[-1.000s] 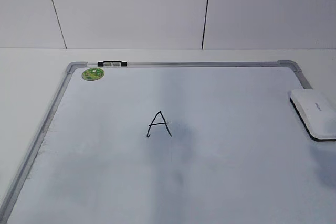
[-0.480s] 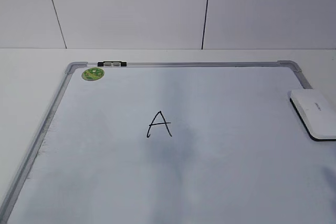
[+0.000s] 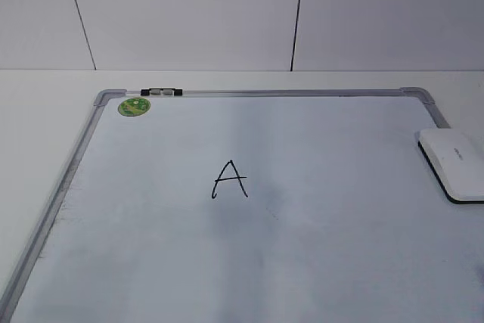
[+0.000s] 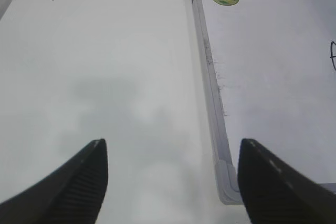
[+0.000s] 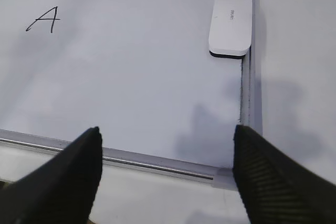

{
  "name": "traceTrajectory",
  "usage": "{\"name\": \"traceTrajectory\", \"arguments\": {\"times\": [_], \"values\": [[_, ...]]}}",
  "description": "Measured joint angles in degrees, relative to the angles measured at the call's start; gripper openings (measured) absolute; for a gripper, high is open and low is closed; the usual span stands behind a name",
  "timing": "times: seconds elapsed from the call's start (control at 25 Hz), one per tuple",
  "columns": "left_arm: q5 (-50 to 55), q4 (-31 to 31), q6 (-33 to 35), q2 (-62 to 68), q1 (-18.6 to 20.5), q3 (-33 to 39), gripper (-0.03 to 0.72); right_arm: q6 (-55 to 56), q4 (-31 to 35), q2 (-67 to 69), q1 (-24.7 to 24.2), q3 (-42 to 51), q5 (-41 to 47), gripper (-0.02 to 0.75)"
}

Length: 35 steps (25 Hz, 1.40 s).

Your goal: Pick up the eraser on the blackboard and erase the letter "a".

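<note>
The blackboard is a white dry-erase board with a grey frame, lying flat on the white table. The eraser lies at the board's right edge, white top up; it also shows in the right wrist view. No lowercase "a" is visible; only a capital "A" with a faint grey smudge to its right. My right gripper is open and empty over the board's near frame, well short of the eraser. My left gripper is open and empty over the table, left of the board's corner. Neither gripper shows in the exterior view.
A round green sticker and a small black-and-white clip sit at the board's far left corner. A white panelled wall stands behind the table. Bare white table lies left of the board.
A faint shadow at the board's lower right has slid toward the bottom right corner and nearly left the view. The eraser and the "A" have not moved.
</note>
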Motion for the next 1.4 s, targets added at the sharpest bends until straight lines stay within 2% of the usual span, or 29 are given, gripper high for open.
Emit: {"name": "traceTrajectory", "arguments": {"times": [0.52,0.72,1.4], "values": [[-0.3,-0.6,-0.1,0.0,0.0,0.6,0.561,2.5,-2.9,0.0,0.0,0.5,-0.8,0.592],[-0.7,-0.6,-0.1,0.0,0.0,0.7,0.558,4.6,-6.3,0.0,0.0,0.5,-1.0,0.592],[-1.0,-0.6,-0.1,0.0,0.0,0.7,0.540,5.2,-6.9,0.0,0.0,0.5,-1.1,0.592]]}}
